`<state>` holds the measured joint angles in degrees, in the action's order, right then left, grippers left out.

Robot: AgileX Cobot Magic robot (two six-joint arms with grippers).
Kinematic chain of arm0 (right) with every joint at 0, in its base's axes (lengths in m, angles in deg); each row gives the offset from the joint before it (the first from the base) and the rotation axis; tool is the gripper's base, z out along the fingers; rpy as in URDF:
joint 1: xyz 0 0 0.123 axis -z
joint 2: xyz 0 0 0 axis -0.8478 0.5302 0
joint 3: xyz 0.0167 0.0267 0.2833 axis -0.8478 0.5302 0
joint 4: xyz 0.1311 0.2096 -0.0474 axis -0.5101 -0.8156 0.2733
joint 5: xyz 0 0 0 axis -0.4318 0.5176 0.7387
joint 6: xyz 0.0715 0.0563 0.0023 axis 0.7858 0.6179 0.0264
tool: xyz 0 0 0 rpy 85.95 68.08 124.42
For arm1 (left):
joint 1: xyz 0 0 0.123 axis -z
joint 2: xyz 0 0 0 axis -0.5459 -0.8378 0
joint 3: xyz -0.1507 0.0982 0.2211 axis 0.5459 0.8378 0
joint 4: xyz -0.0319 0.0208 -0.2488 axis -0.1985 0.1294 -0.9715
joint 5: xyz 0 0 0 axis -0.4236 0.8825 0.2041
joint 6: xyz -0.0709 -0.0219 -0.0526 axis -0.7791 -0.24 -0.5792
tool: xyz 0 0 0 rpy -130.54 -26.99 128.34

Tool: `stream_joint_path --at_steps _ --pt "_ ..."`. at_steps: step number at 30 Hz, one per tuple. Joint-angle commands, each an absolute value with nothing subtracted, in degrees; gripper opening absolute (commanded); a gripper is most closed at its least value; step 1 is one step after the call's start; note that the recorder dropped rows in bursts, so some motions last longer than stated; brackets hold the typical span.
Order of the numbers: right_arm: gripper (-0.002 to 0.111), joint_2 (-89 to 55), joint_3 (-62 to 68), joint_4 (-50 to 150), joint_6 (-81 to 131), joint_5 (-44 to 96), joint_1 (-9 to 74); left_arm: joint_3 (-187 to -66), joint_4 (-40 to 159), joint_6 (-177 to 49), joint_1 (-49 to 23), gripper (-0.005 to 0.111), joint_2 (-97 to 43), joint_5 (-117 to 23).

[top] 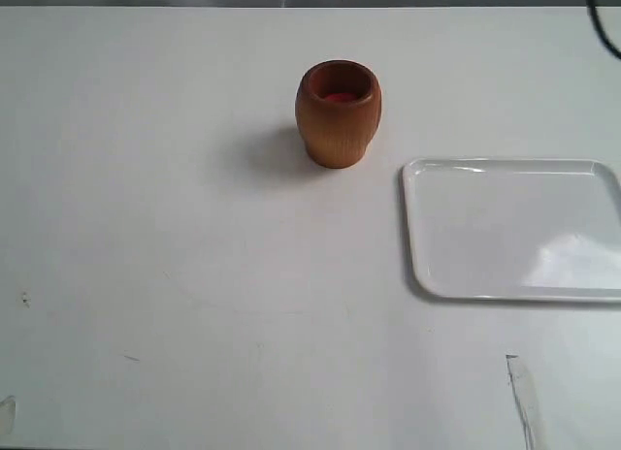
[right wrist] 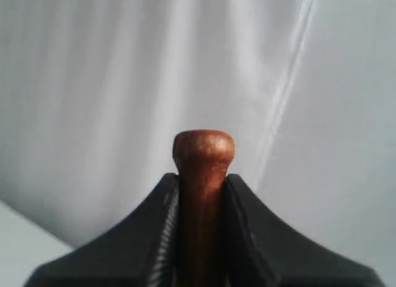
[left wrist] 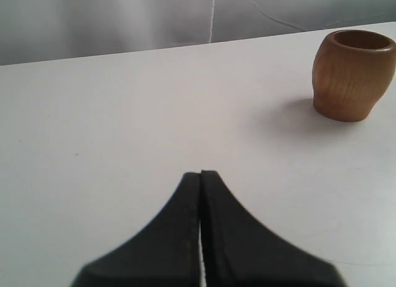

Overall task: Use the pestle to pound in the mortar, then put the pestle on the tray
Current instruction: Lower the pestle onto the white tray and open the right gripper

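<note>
The light-brown wooden mortar [top: 338, 113] stands upright on the white table, reddish inside; the left wrist view shows the mortar [left wrist: 352, 75] too, well away from the fingers. To its right lies the glossy white tray [top: 514, 229], with nothing on it. My left gripper [left wrist: 201, 174] is shut with nothing between its black fingers, low over bare table. My right gripper [right wrist: 202, 179] is shut on the dark reddish-brown pestle [right wrist: 203, 160], whose knob sticks out past the fingertips against a pale backdrop. Neither gripper shows in the exterior view.
The white table [top: 175, 275] runs wide around the mortar and tray. A grey curtain-like backdrop [left wrist: 124, 21] hangs behind the table's far edge. A dark cable [top: 604, 28] loops in at the top right corner.
</note>
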<state>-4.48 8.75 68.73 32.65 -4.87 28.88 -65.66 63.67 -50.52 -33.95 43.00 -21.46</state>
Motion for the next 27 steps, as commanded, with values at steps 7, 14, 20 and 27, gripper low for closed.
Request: stream_joint_path --at_steps 7,14,20,27 --pt "0.0 -6.66 8.94 69.61 18.49 49.8 29.34 -65.63 63.24 -50.99 -33.5 0.0 43.07 -21.63" --pt "0.0 4.87 9.19 66.09 15.83 58.39 29.34 -65.63 63.24 -50.99 -33.5 0.0 43.07 -21.63" --pt "0.0 11.2 14.56 59.63 12.36 47.6 29.34 -65.63 63.24 -50.99 -33.5 0.0 43.07 -21.63" --pt "0.0 12.52 25.71 59.64 15.2 26.16 29.34 -65.63 63.24 -50.99 -33.5 0.0 43.07 -21.63"
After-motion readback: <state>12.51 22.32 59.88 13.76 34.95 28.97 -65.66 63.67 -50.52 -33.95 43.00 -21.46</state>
